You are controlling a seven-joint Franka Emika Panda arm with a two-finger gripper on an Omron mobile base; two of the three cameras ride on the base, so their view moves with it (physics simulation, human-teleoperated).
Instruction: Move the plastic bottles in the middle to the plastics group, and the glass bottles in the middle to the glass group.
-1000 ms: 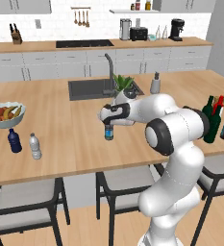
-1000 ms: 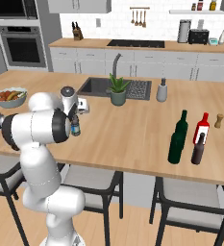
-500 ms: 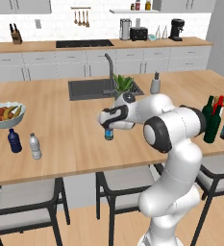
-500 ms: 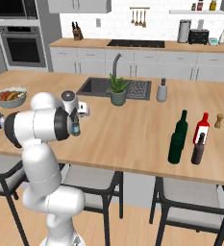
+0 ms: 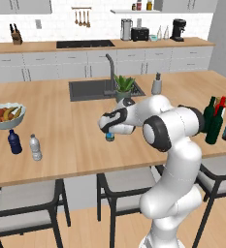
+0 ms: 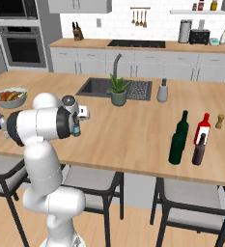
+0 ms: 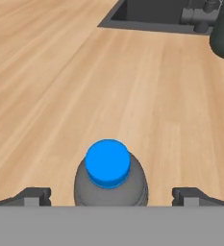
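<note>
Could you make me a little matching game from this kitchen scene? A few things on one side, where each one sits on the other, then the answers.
Things:
1. fruit bowl
2. potted plant
3. red bottle
4. blue-capped water bottle

Places:
A. between the open gripper fingers
B. beside a dark green wine bottle
C. by the sink
D. near the navy bottle

Pairs: 1-D, 2-C, 3-B, 4-A

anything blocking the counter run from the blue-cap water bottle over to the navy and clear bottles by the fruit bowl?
Nothing visible. The water bottle stands between the open end effector fingertips. From it to the navy bottle and clear bottle, the counter is bare wood. The fruit bowl sits behind them, off the path.
</note>
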